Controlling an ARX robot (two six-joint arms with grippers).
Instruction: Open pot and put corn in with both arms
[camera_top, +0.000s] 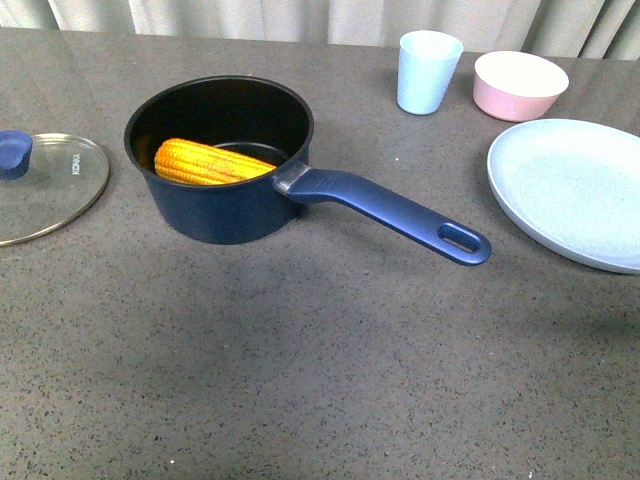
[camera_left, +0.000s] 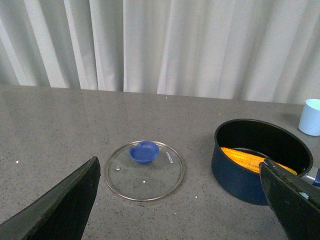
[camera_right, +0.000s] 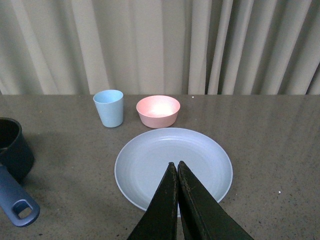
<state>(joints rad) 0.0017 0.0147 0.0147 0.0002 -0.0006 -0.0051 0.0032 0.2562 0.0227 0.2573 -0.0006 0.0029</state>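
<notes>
Bare grey table fills the near part of the front view, and neither arm shows there. Beyond it stands the pot, open, its long handle pointing toward the robot's right. Inside, the corn lies across the black bottom, leaning against the wall. On the robot's left, the lid lies flat on the table, just beside the pot but apart from it, its blue knob up.

From the left wrist, the left gripper hangs above the table with its fingers spread wide and nothing between them; lid and pot both sit in the gap as seen from there. From the right wrist, the right gripper has its fingers pressed together with nothing held, poised over an empty pale blue plate. A blue cup and a pink bowl stand behind the plate.

Judging by this layout, both parts of the task look done: lid off, cob in. What remains is likely a clean retreat. To do that well, each arm should lift straight away from the table, the left one keeping clear of the lid and the pot's rim, the right one staying away from the handle, since a nudge there could swing the pot.
</notes>
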